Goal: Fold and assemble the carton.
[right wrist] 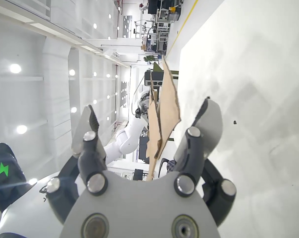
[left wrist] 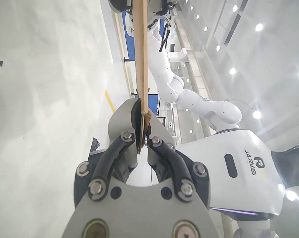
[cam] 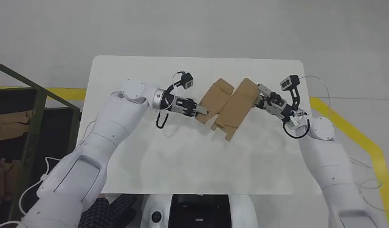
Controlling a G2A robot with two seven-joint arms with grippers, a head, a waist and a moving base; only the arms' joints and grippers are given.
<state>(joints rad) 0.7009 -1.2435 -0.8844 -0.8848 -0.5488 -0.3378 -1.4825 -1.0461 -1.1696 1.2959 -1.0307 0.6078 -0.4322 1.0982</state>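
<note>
While you watch the top view, note that the carton [cam: 228,106] sits over the middle of the white tabletop [cam: 152,161], stretched between the two arms. It is a brown cardboard blank, collapsed flat (its panels lie against each other, so it reads as a sheet with flaps, not as an open box). Two flaps stick out at the edge away from the robot and a notched flap at the edge toward it.

Your left claw [cam: 203,112] is clamped on one end of the carton. In the left wrist view you can see the claw [left wrist: 142,122] pinching the cardboard [left wrist: 140,50] edge between its dark pads, the sheet running straight away from it, roughly parallel to the tabletop [left wrist: 40,75] and apart from it.

Your right claw [cam: 259,99] is at the opposite end. In the right wrist view the claw [right wrist: 149,107] stands spread wide, one finger on either side of the carton [right wrist: 166,105]. The cardboard end reaches in between them, with a visible gap to each finger, so it is gripping nothing. On that side too the sheet hangs clear of the tabletop [right wrist: 251,75], and its layers part slightly near the claw.
</note>
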